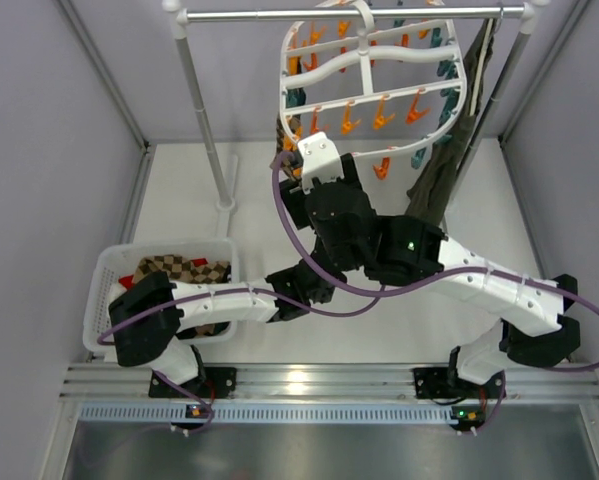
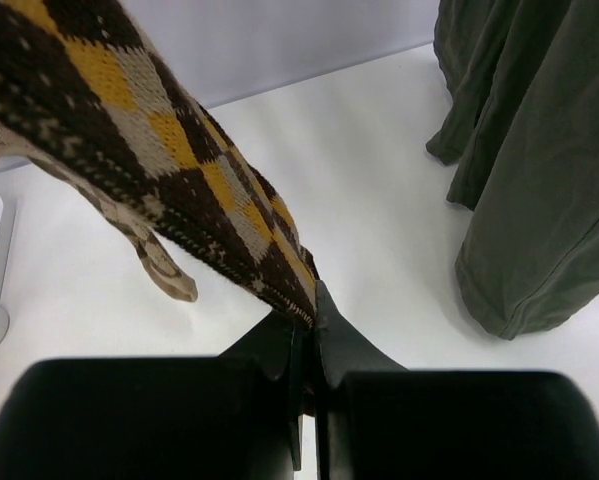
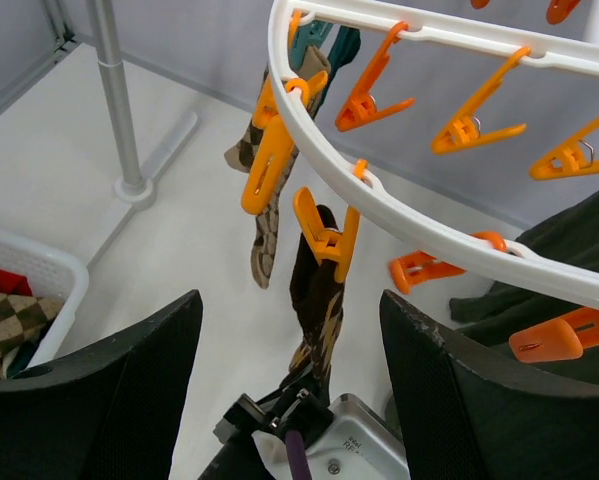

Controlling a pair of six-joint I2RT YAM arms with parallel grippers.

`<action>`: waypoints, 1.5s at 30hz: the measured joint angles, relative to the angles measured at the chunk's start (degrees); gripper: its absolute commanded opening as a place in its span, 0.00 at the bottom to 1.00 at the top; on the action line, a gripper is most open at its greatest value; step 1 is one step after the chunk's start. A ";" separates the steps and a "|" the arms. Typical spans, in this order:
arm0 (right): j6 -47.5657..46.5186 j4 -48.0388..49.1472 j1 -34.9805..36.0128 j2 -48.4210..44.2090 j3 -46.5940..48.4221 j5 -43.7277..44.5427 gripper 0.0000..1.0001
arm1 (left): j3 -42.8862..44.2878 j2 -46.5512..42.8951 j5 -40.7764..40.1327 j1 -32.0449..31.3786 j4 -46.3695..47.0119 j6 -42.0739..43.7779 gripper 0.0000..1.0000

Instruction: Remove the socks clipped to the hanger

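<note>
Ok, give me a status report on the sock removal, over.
Left end effector shut on argyle sock. Right end effector open, facing orange clip on hanger. Sock not yet unclipped. Olive garment beside, not touching.

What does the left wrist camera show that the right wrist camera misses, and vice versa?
Only the left wrist view shows the left pincer up close, shut on the lower end of the argyle sock. Only the right wrist view shows the white hanger, its orange clips, one holding that sock's top, the basket, the rack pole and the open right pincer. Both show that sock, a second patterned sock behind it and the olive-green garment.
</note>
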 measured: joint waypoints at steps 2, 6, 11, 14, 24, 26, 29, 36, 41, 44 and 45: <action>-0.11 -0.07 0.42 0.15 0.13 0.04 0.69 | 0.00 0.00 0.00 -0.02 0.00 0.00 0.00; -0.37 -0.72 -0.35 1.79 2.36 -0.37 0.68 | 0.00 0.00 0.13 -0.22 0.00 0.00 0.00; -0.37 -1.16 -1.62 2.12 2.71 -1.03 0.68 | 0.00 0.00 0.48 -0.55 0.00 0.04 0.00; -0.24 -1.14 -2.54 2.12 2.62 -1.36 0.68 | 0.00 0.00 0.66 -0.59 0.00 0.04 0.00; 0.28 -0.66 -6.75 2.03 -1.38 -1.33 0.68 | 0.00 0.00 1.05 -1.11 0.00 0.00 0.00; 0.20 0.17 -6.91 2.03 -2.56 -0.96 0.68 | 0.00 0.00 1.14 -1.31 0.00 0.00 0.00; 0.00 1.88 -7.08 2.03 -4.11 -0.22 0.68 | 0.09 0.00 1.33 -1.70 0.00 0.00 0.00; -2.60 10.45 -7.34 1.97 -8.22 1.95 0.63 | 0.72 0.00 1.55 -2.62 0.07 0.02 0.00; -5.46 16.04 -7.37 1.97 -9.84 3.52 0.53 | 0.72 0.00 1.55 -2.93 0.09 0.00 0.00; -6.75 18.16 -7.45 1.97 -9.86 4.02 0.44 | 0.72 0.00 1.57 -2.93 0.09 0.00 0.00; -7.23 18.69 -7.56 1.97 -9.86 4.20 0.41 | 0.72 0.00 1.57 -2.93 0.09 0.00 0.00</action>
